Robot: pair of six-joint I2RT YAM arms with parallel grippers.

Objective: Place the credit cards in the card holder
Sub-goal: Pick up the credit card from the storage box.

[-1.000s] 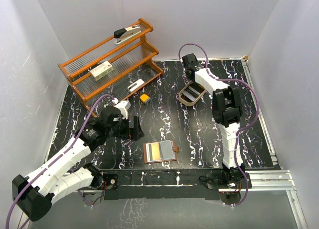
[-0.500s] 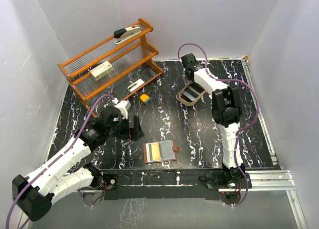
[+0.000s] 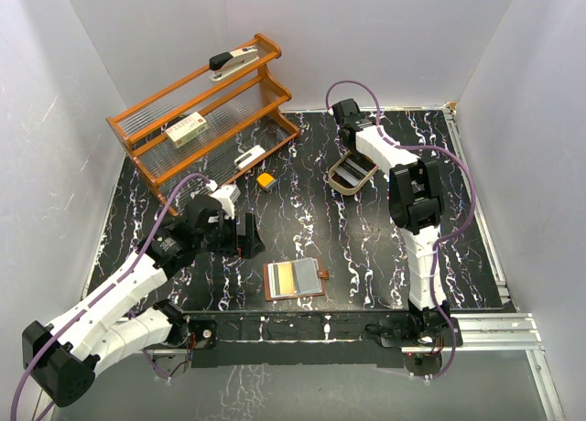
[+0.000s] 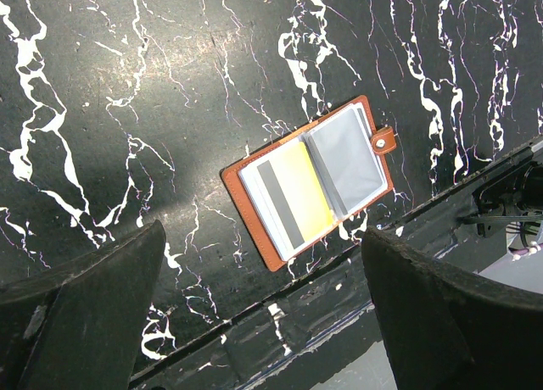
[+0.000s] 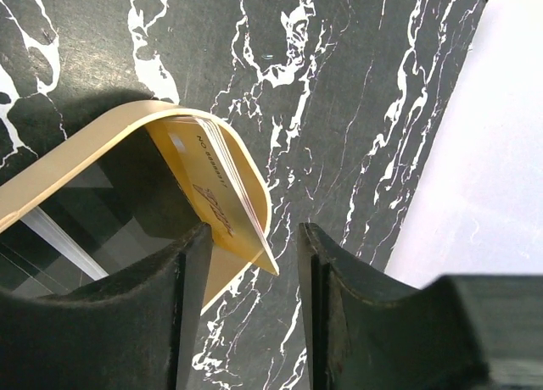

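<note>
Brown leather card holder (image 4: pixel 348 157) lies open near the front edge of the table (image 4: pixel 127 85), ready to be filled. My left gripper (image 4: pixel 263 263) hangs over it, wide open, empty. My right gripper (image 5: pixel 253 237) is half open around credit cards (image 5: pixel 197 176) leaning in the wooden tray (image 5: pixel 85 159), not pinching them.

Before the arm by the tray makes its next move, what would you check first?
1. Wallet lying open and flat: ok.
2. Left gripper open, near the wallet: ok.
3. Right gripper straddling the tilted card: ok.
4. Firm hold on that card: not ok. The jaws stand apart and the card leans on the tray rim.
5. Free pocket in the wallet: cannot tell. One side holds a striped card, the other looks grey.
</note>
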